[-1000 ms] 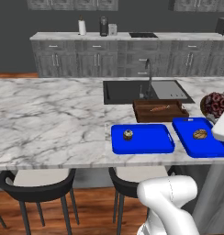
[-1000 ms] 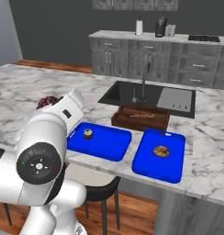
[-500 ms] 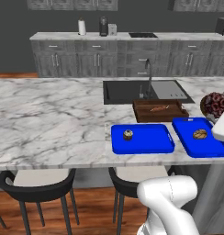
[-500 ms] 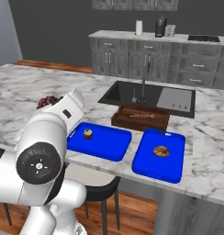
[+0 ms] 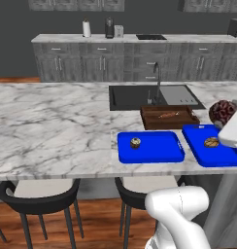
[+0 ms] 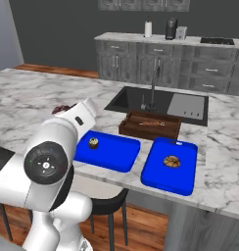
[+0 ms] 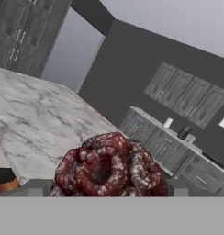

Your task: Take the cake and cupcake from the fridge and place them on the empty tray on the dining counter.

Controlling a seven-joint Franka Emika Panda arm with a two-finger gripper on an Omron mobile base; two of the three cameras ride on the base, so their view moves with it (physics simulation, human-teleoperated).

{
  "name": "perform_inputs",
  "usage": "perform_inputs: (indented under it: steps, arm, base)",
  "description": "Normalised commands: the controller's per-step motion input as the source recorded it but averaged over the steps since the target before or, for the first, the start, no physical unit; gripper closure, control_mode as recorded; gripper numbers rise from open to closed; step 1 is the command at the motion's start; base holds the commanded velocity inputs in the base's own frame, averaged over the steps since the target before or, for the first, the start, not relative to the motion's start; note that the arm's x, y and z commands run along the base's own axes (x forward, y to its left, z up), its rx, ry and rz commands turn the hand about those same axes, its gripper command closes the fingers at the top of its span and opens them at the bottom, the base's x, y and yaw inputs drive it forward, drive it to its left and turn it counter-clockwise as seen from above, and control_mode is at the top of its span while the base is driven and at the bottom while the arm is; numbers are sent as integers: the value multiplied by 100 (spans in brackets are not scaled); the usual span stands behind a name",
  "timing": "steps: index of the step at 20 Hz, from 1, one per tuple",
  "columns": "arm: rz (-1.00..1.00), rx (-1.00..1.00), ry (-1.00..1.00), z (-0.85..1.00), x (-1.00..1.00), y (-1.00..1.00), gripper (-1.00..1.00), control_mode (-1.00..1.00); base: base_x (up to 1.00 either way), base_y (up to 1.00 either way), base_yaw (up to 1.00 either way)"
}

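1. Gripper (image 7: 107,195) closed on the cake (image 7: 109,165), aloft by the dining counter's (image 5: 52,126) right end.
2. Probably soft, crumbly (light squeeze only); best held low on the sides.
3. Cupcake (image 5: 135,143) sits on the tray (image 5: 159,151).

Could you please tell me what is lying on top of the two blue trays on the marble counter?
The left tray holds the cupcake. The other blue tray carries a flat brown item; the arm covers its far corner.
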Motion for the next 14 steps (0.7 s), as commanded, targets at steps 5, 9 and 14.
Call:
perform_inputs:
  steps: [5,9,14]
  arm:
    - [0,3,15,-36,62,-2,100,-100]
    - [0,24,13,-33,28,-10,100,-100]
    - [0,38,12,-39,9,-18,100,-100]
  base:
    - [0,0,0]
    - [0,0,0]
    - [0,0,0]
